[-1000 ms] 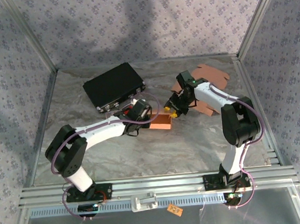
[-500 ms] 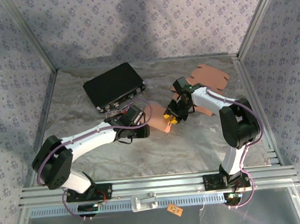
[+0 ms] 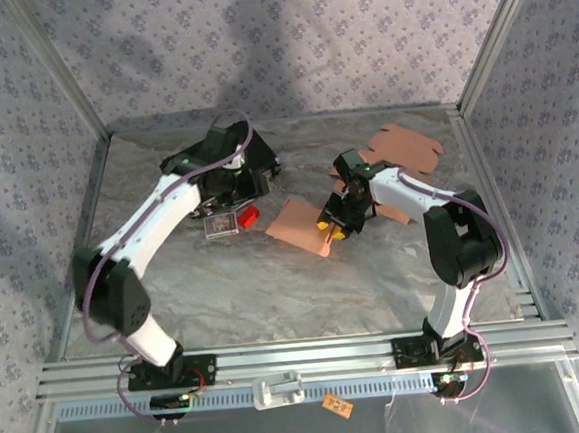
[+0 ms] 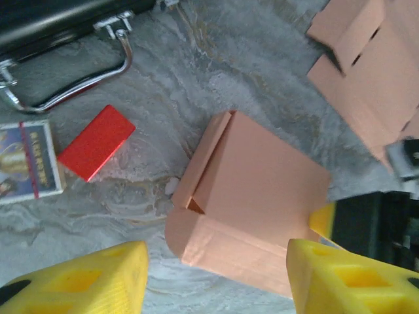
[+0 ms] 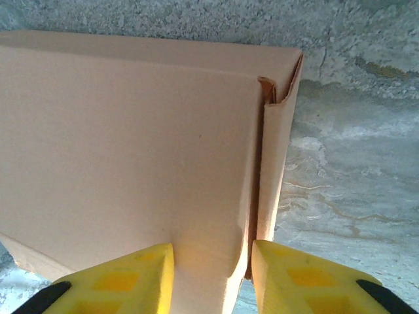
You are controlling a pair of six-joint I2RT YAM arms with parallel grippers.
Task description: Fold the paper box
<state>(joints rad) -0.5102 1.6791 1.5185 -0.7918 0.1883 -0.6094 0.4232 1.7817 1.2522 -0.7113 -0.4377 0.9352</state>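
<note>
The paper box (image 3: 298,224) is a pinkish-tan, partly folded cardboard piece lying near the table's middle. In the left wrist view the paper box (image 4: 262,190) has one side wall raised and a rounded flap at its near corner. My right gripper (image 3: 329,228) holds its right edge. In the right wrist view both yellow fingers of the right gripper (image 5: 213,275) pinch a folded wall of the box (image 5: 131,144). My left gripper (image 4: 216,275) hangs open above the front of the black case, touching nothing. The left arm reaches over the black case (image 3: 181,175).
A small red block (image 3: 248,216) and a printed card box (image 3: 220,225) lie in front of the black case. Another flat cardboard blank (image 3: 404,147) lies at the back right, behind the right arm. Metal frame posts bound the table.
My left arm has pulled off the paper box and swung to the back left over the black case, its jaws opening wider. The right gripper keeps its hold on the box.
</note>
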